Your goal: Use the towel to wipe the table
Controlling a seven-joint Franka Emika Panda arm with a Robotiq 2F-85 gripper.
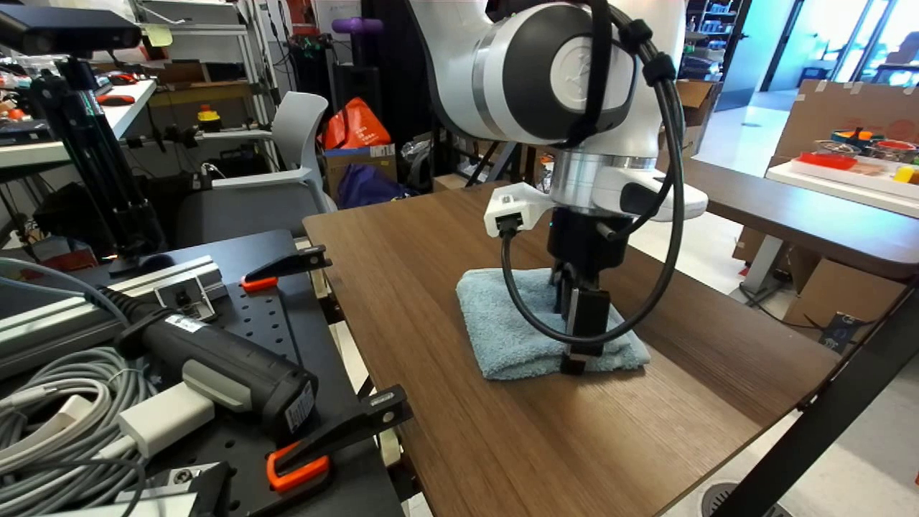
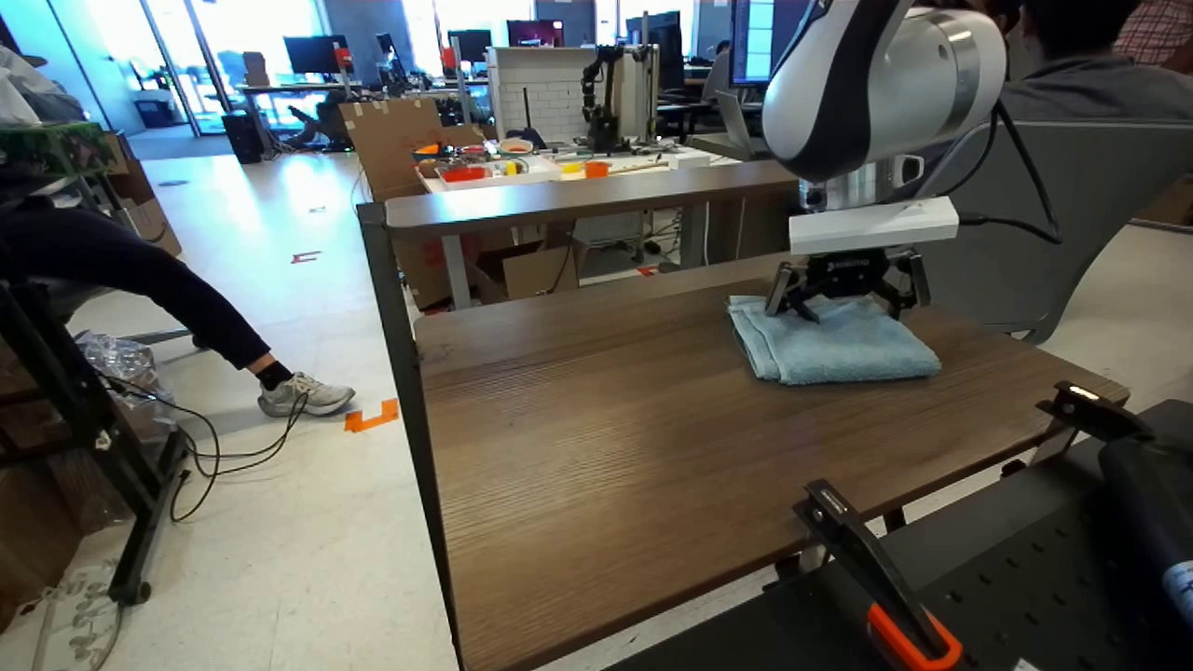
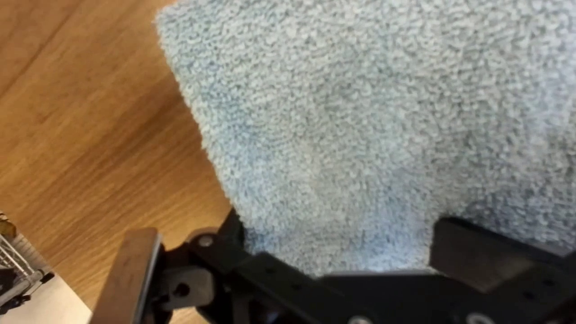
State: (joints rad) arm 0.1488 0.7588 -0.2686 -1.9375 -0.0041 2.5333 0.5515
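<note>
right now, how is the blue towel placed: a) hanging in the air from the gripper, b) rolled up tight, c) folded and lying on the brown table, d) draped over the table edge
c, since in an exterior view the towel shows stacked layers at its side and rests on the brown table.

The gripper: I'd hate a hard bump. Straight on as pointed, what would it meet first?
Pointing down, the gripper would likely meet the towel first, then the table. One of its fingers looks past the towel's edge and might meet the table directly; depth is unclear.
</note>
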